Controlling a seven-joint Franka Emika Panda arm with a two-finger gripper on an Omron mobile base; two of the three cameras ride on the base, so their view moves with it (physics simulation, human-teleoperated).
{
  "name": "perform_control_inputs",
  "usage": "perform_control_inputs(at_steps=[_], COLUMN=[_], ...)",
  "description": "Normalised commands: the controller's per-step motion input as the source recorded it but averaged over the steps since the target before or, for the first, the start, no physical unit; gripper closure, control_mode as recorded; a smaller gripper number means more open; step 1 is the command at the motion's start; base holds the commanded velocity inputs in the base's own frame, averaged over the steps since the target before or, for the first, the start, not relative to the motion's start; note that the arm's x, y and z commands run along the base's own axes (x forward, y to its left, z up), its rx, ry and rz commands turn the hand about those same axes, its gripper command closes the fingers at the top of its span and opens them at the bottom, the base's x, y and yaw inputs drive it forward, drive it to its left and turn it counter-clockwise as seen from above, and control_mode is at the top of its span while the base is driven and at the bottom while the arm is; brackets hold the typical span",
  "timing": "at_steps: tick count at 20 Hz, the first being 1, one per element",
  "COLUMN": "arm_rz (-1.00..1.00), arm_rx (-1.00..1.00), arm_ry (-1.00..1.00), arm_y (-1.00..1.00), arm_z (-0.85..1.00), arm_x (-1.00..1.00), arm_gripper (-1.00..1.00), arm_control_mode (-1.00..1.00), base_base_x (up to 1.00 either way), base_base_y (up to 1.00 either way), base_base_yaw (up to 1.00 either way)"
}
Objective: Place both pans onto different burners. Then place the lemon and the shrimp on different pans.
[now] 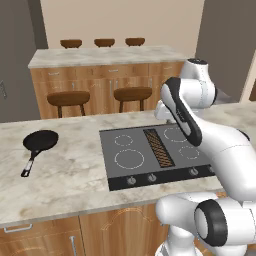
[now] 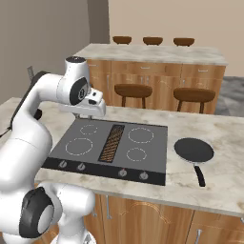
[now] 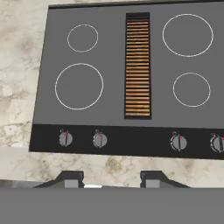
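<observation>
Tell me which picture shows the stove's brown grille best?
The hand view: it looks almost straight down on the brown grille, big and with every slat clear. The left base view and right base view show it smaller, slanted.

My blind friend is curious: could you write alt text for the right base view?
A white robot arm's gripper hovers above a dark cooktop with four empty ringed burners. A black frying pan sits on the marble counter right of it, with stools behind.
</observation>
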Motion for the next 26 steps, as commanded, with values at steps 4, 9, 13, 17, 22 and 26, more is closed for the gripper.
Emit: perform_control_inputs(at_steps=[4,9,13,17,22,26], arm_rz=[0.03,0.04,0.01,0.0,0.0,0.0], arm_rx=[0.0,0.01,0.01,0.02,0.04,0.01], arm_ry=[0.0,0.04,0.07,0.14,0.24,0.22], arm_y=[-0.46,-0.97,-1.0,-0.98,-0.8,-0.62], arm_z=[0.0,-0.06,-0.17,-0.21,-0.04,-0.12], arm_x=[0.0,0.0,0.0,0.0,0.0,0.02], arm_gripper=[-1.0,-1.0,-1.0,-1.0,-1.0,-1.0], arm_control_mode=[-1.0,-1.0,-1.0,-1.0,-1.0,-1.0], base_base_x=[0.0,0.0,0.0,0.0,0.0,0.0], base_base_y=[0.0,0.0,0.0,0.0,0.0,0.0], base_base_yaw=[0.0,0.0,0.0,0.0,0.0,0.0])
